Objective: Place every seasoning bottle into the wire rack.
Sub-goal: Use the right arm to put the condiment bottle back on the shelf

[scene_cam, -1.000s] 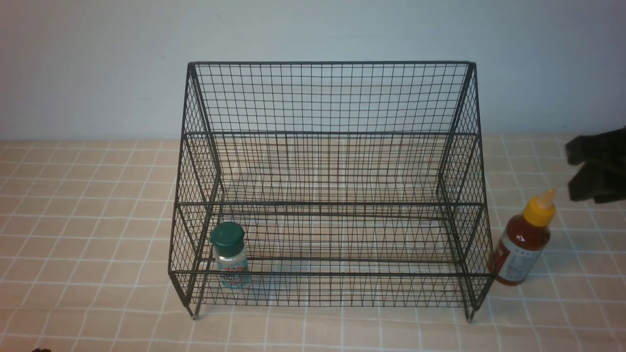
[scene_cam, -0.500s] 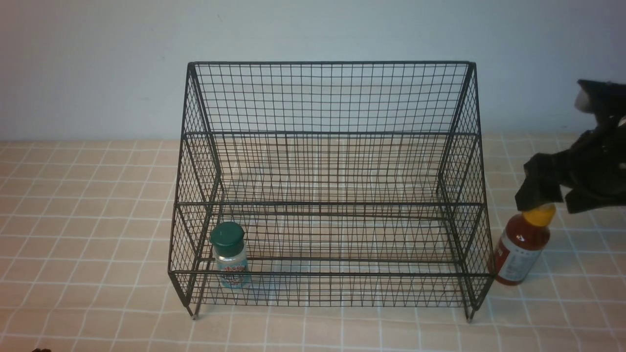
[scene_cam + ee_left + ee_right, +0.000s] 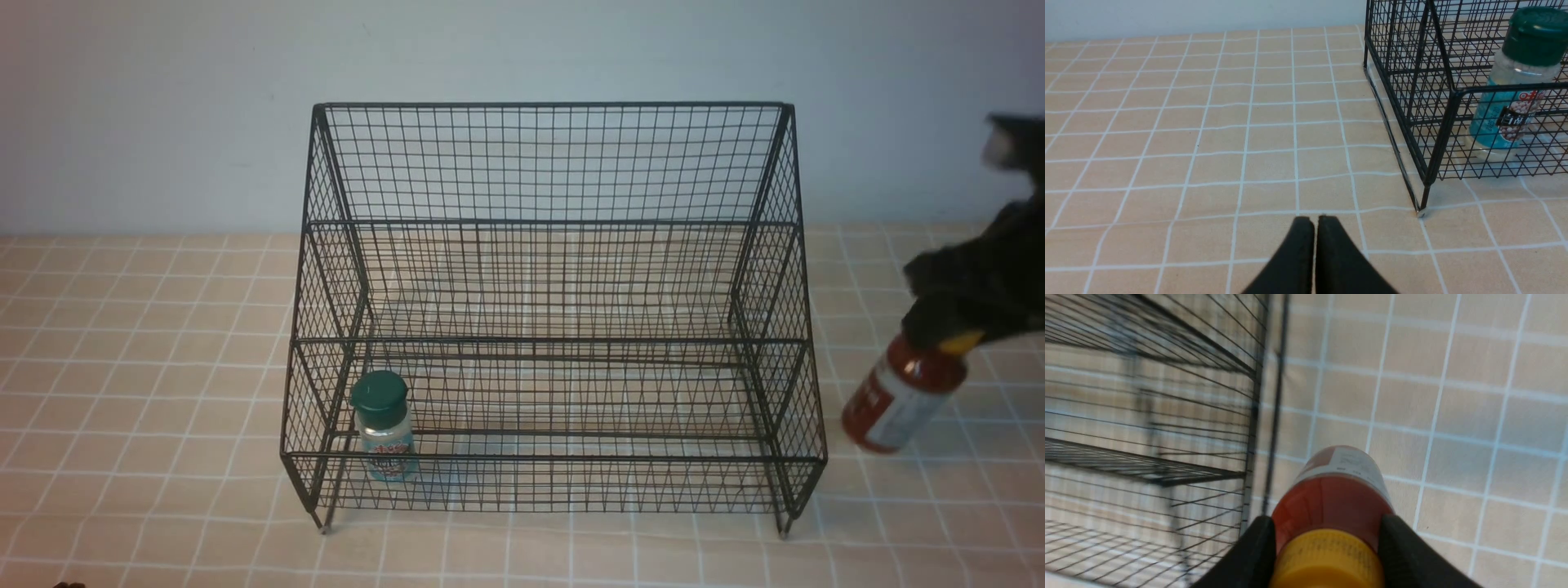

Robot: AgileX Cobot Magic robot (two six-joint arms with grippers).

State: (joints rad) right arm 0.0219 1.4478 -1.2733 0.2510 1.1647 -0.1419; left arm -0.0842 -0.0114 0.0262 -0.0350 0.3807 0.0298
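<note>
Observations, standing at the bench:

- Wire rack (image 3: 555,222): sits on the tiled table (image 3: 163,327), tall back toward the wall, stepped tiers open to the front.
- Shaker (image 3: 384,437): green cap, teal label. It stands upright inside the rack on the lowest tier, in the front left corner, just behind the front rail.
- Sauce bottle (image 3: 898,404): red with a yellow cap. It is outside the rack, just beside the right side panel and near the front right foot. It is tilted, with the cap end leaning away from the rack. The front view is blurred here, so I cannot tell whether the base touches the table.
- Right gripper (image 3: 939,327): clamped on the sauce bottle. In the wrist view the two black fingers (image 3: 1257,547) press against opposite sides of the bottle's shoulder, just below the yellow cap, with no gap visible on either side.
- Left gripper (image 3: 1314,222): closed, jaws pressed together with nothing between them. It hovers low over bare table, in front of and to the left of the rack's front left foot, well apart from the shaker.
</note>
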